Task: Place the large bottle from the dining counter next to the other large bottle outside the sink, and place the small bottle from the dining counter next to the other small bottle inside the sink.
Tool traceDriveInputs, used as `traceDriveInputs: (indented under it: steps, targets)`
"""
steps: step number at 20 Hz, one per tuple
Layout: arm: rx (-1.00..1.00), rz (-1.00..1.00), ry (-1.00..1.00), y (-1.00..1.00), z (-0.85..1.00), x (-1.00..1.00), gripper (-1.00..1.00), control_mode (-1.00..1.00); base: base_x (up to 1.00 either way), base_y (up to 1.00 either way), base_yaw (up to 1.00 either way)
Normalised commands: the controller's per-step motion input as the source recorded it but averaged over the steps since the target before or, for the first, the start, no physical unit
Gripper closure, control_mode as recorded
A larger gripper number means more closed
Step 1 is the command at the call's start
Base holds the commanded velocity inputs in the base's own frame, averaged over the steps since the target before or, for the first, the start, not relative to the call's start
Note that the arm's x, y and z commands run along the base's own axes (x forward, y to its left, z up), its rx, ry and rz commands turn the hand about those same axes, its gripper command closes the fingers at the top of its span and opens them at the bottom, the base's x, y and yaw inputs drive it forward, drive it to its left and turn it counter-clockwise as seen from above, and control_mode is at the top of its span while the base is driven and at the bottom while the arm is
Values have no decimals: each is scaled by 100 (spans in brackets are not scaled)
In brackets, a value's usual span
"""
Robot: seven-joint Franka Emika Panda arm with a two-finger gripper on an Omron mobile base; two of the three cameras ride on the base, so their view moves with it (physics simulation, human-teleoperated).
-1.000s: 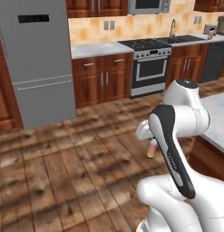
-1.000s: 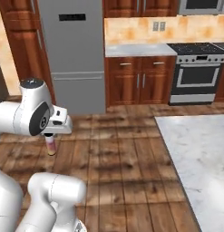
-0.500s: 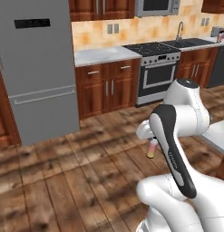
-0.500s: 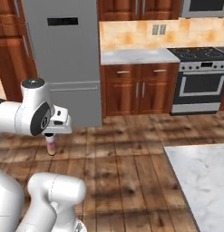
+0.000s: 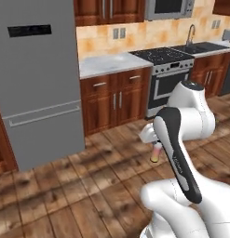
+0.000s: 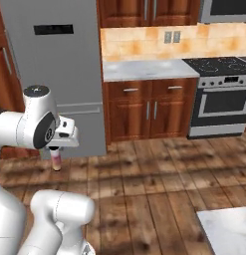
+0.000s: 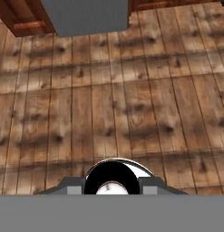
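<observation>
While the gripper (image 6: 56,158) is clamped on the bottle (image 6: 57,161), that bottle hangs upright under the hand, above the wood floor (image 6: 159,169). Beyond stand the fridge (image 5: 35,79), cabinets (image 6: 149,107), counter (image 5: 109,63) and stove (image 5: 168,79); the sink (image 5: 202,46) lies further right.

The left base view looks forward and down from behind the arm, which rises at its lower right, with the pincer (image 5: 155,155) mid-frame. The right base view looks from the other side, the arm at its lower left and the pincer (image 6: 56,162) left of centre. Both share the grey fridge (image 5: 37,79) (image 6: 55,69), wooden floor (image 5: 88,186) (image 6: 159,179), cabinets and stove (image 5: 170,76) (image 6: 221,97) beyond the pincer. The hand view looks straight down along the pincer at the floor (image 7: 113,99), near the fridge's foot (image 7: 86,16)
</observation>
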Motion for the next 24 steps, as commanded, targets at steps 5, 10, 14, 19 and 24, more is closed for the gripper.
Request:
traceDriveInputs:
  steps: [5,10,14,19,24]
  targets:
    - [0,0,0,0,0,0,100,100,100,0,-11]
    - [0,0,0,0,0,0,100,100,100,0,-16]
    - [0,0,0,0,0,0,100,100,91,0,-28]
    - [0,0,0,0,0,0,100,100,84,0,-35]
    - [0,0,0,0,0,0,100,100,70,0,-36]
